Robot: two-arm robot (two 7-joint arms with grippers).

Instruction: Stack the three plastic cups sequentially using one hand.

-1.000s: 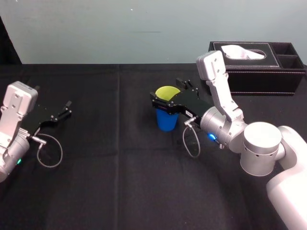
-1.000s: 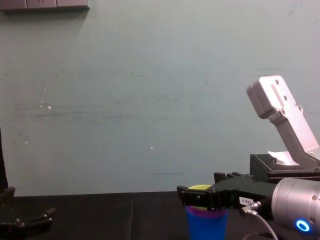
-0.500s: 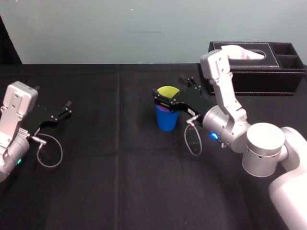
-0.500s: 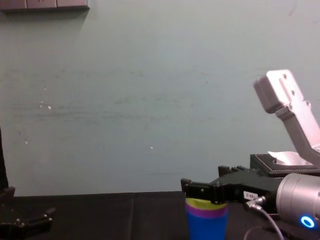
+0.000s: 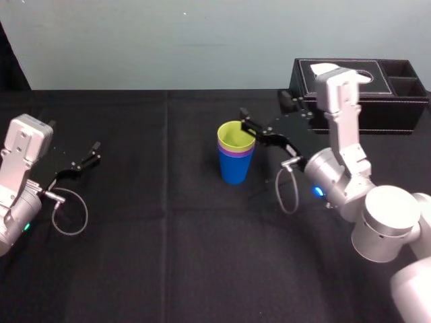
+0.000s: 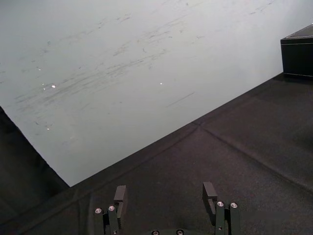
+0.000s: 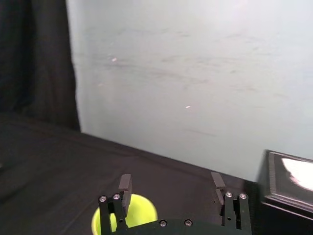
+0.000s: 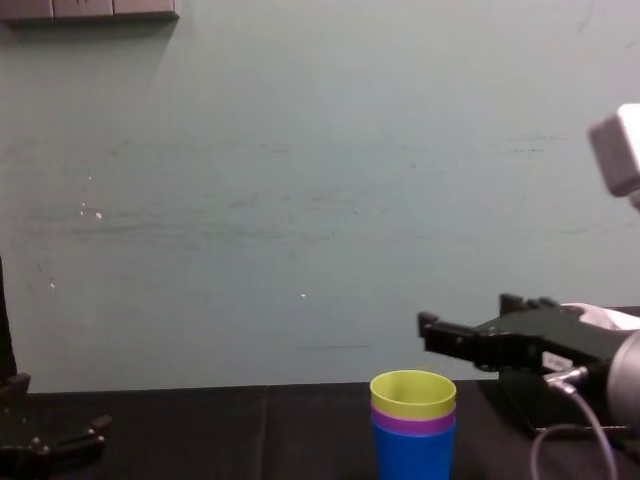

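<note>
Pale green wall (image 8: pixel 250 200) backs a table (image 5: pixel 168 235) covered in black cloth.

**Workpiece.** The three plastic cups stand nested as one upright stack near the table's middle, somewhat toward its far edge. The blue cup (image 5: pixel 234 171) is at the bottom, the purple cup (image 5: pixel 236 154) shows as a band above it, and the yellow-green cup (image 5: pixel 236 136) is on top. In the chest view the rims look level. Stacking appears complete.

**Grippers.** The right gripper (image 7: pixel 171 180) is just beside the stack on its right, raised to about rim height and clear of the cups. Its jaws are spread wide and hold nothing. The left gripper (image 6: pixel 165 192) is parked near the table's left edge, jaws also spread and empty.

**Hazards.**
- The nearer right finger is close to the top rim. Any sideways swing toward the stack would probably strike it and tip all three light cups.
- The cable (image 5: pixel 286 195) looping under the right wrist hangs low and could drag across the cloth.
- The tissue box (image 5: pixel 363 101) at the far right corner stands behind the arm, so a rearward retreat risks contact.
</note>
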